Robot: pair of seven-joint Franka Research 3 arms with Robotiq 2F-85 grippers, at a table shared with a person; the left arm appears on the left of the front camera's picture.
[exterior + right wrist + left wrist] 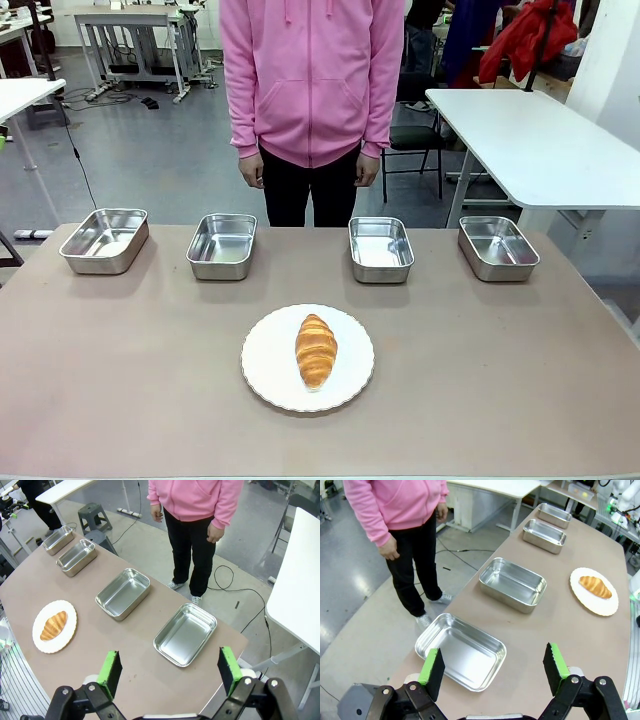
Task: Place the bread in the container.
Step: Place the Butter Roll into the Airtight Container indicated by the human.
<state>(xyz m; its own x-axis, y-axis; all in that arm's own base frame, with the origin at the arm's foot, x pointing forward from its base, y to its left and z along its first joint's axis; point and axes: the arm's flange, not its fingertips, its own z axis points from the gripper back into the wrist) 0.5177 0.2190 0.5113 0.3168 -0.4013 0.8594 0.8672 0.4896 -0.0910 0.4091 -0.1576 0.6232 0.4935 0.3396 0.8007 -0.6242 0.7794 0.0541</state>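
On the wrist cameras my left hand (492, 656) and right hand (170, 656) are each spread wide, holding nothing. The front camera shows one bread (316, 349) lying on one white plate (262, 372) mid-surface (120, 380). Beyond it are four empty containers (100, 263) in a row, then one person (312, 90) standing.

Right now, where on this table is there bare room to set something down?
Bare brown tabletop lies left and right of the round white plate holding the golden-brown croissant, plus the strip between it and the four shiny steel pans. That row crowds the far edge; its widest gap is central.
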